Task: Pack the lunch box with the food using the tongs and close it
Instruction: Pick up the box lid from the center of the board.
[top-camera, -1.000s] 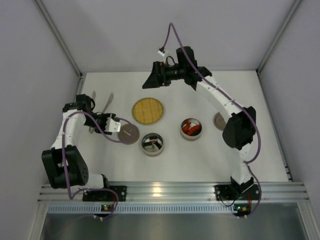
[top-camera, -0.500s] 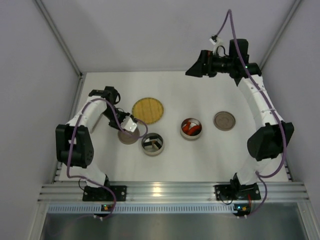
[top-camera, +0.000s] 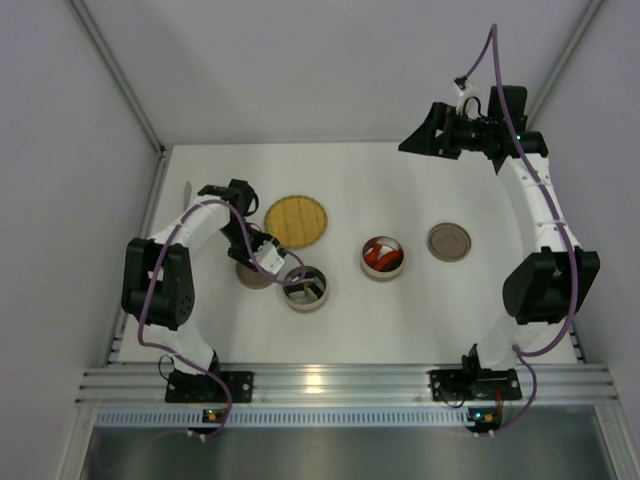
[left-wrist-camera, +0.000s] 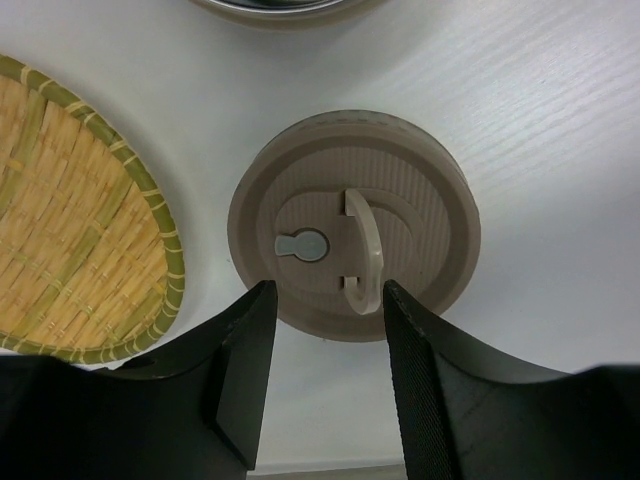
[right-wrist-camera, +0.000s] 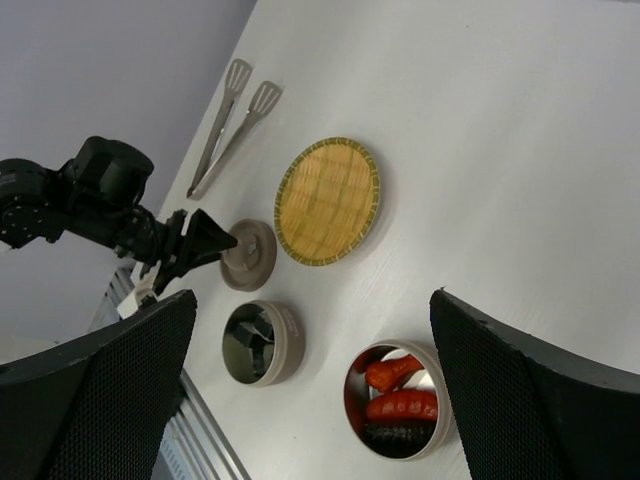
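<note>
tongs (right-wrist-camera: 232, 118) lie flat on the table (right-wrist-camera: 480, 150) near its left edge, out past the straw plate (right-wrist-camera: 330, 200). their flat tips are close together and neither hand touches them.

the left hand (left-wrist-camera: 328, 292) hangs low over a beige lid (left-wrist-camera: 420, 210), which lies on the table just beside the plate. its fingers (left-wrist-camera: 245, 370) stand apart with nothing clamped between them. in the wrist view they frame the lid's small loop handle (left-wrist-camera: 372, 250), and i cannot tell whether they touch the lid.

on the lid's other side sits the first tin (right-wrist-camera: 288, 330), open, with dark pieces inside that i cannot make out. further right, apart from it, the second tin (top-camera: 383, 274) is also open. it holds red food (right-wrist-camera: 400, 407) and one dark-wrapped roll (right-wrist-camera: 390, 432) against its near wall. the other lid (top-camera: 449, 241) lies flat on the table to the right of that tin, not touching it.

the right hand (right-wrist-camera: 312, 298) is raised high over the back right corner of the table, well apart from everything. its fingers are spread wide and hold nothing.
</note>
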